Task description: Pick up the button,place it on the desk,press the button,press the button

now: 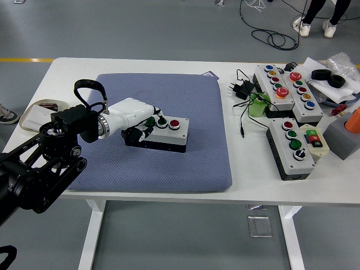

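Observation:
A grey three-button box (159, 133) lies on the blue mat (180, 101), left of its middle. On its top are two green buttons and a red button (174, 123). My left hand (142, 128), white with dark fingertips, rests over the box's left end. Its fingers are curled down beside the left green button and against the front left corner. They do not close around the box. The right arm is out of view.
On the right of the table lie two long button panels (287, 87), another three-button box (292, 147), a green-red switch (313, 139), black cables with a plug (242, 90), a green cup (257, 107) and a grey block (343, 138). A tray (34, 115) sits at the left edge.

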{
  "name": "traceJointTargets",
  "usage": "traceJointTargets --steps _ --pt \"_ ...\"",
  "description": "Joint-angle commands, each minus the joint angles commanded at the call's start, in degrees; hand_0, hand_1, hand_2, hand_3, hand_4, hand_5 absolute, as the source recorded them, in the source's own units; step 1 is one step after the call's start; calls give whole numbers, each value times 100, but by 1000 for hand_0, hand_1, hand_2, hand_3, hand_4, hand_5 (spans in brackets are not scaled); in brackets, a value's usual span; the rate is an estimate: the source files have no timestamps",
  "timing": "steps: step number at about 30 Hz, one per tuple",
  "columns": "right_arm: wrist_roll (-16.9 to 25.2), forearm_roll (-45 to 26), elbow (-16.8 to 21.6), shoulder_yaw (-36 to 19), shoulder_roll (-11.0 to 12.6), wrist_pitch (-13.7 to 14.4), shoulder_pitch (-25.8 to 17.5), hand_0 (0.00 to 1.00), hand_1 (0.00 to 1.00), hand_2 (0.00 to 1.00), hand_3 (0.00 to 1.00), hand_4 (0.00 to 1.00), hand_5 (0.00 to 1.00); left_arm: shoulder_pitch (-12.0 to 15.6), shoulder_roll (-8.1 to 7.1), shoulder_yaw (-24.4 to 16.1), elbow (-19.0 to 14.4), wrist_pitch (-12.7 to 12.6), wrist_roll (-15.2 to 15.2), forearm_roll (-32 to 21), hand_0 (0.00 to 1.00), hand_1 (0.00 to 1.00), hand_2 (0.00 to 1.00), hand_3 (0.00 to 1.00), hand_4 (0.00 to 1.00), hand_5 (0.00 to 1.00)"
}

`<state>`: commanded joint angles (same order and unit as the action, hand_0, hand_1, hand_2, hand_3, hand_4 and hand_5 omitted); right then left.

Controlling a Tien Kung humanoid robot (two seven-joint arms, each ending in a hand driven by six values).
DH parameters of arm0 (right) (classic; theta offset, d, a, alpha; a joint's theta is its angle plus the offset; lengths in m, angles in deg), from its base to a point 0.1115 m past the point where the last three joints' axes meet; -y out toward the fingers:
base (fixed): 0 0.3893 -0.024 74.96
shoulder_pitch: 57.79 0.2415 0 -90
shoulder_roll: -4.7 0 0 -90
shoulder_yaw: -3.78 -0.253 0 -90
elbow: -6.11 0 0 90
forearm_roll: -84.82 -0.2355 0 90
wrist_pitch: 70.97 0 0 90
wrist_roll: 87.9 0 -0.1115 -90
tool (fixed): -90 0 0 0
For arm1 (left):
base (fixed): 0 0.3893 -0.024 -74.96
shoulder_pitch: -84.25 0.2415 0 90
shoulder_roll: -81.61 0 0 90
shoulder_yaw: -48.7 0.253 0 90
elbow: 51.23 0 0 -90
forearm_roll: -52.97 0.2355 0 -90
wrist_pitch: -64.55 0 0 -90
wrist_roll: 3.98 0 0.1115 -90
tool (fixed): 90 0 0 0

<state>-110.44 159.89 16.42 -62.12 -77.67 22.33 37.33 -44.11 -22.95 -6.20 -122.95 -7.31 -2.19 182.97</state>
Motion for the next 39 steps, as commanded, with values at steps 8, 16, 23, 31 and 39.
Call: traceJointTargets --steps 8,16,23,31,39 --pt "0 8 0 -3 2 -3 3 662 625 698 581 361 208 -47 70 146 -325 -110 -34 0 45 2 2 728 429 2" --pt "0 -3 0 9 2 -1 14 661 624 698 581 362 209 -161 248 340 -103 -95 -31 0 46 2 2 729 427 2" --pt "5 -7 0 16 13 1 24 662 625 699 580 362 209 -243 332 371 227 -56 -27 0 47 2 2 729 429 2" --pt "3 23 0 -1 20 -5 22 662 625 699 581 362 209 -271 345 401 478 3 -15 0 46 2 2 728 428 2" --pt "-2 25 0 -13 17 -1 23 663 624 699 580 362 210 -245 324 463 573 133 10 0 47 2 2 727 427 2"
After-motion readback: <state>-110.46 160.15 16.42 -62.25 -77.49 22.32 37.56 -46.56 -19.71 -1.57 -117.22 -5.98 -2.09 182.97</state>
